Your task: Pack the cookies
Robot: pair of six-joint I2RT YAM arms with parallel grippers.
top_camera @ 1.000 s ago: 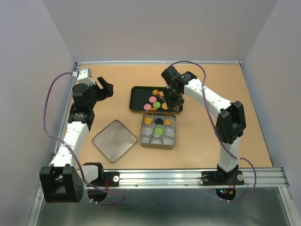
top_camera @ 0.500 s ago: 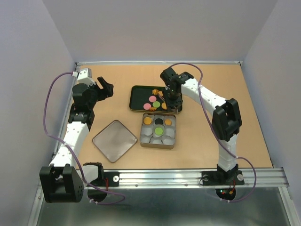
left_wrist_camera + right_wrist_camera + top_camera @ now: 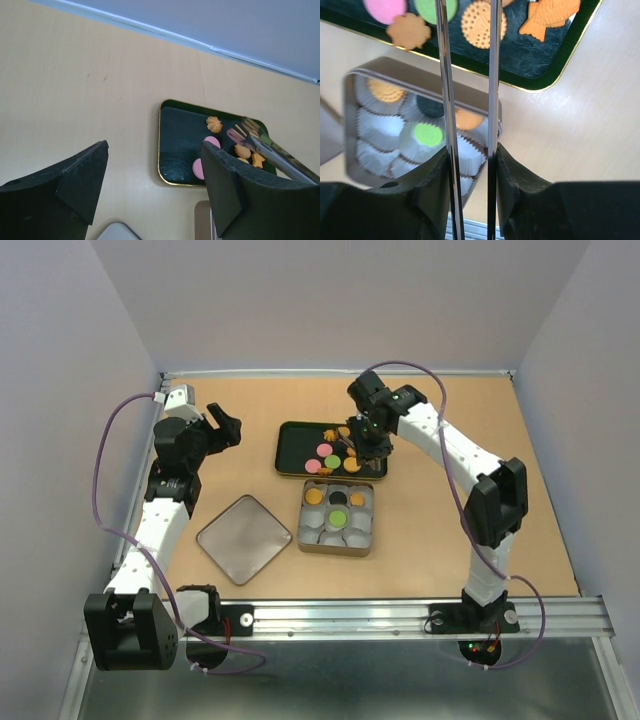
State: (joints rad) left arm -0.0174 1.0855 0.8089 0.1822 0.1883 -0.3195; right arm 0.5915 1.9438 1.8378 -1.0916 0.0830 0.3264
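On the tan table [image 3: 520, 470], one dark green tray [image 3: 295, 445] sits just beyond one square tin [image 3: 335, 546], and one grey lid [image 3: 243, 537] lies to the tin's left. Four cookies [image 3: 339, 517] sit in the tin's white paper cups [image 3: 355, 536]: two orange, one black, one green. The cups look like nine, though the view is small. Loose on the tray lie two pink, one green and roughly five orange pieces.

Over the tray's right end, the right gripper [image 3: 470, 165] is clamped on one pair of metal tongs [image 3: 493, 75]; whether the tips carry anything I cannot tell. Well apart on the left, the left gripper [image 3: 152, 165] hovers with jaws spread wide.

Since a second ago the right wrist has shifted slightly toward the far side. The tin's four cookies are unchanged and the left arm has not moved.
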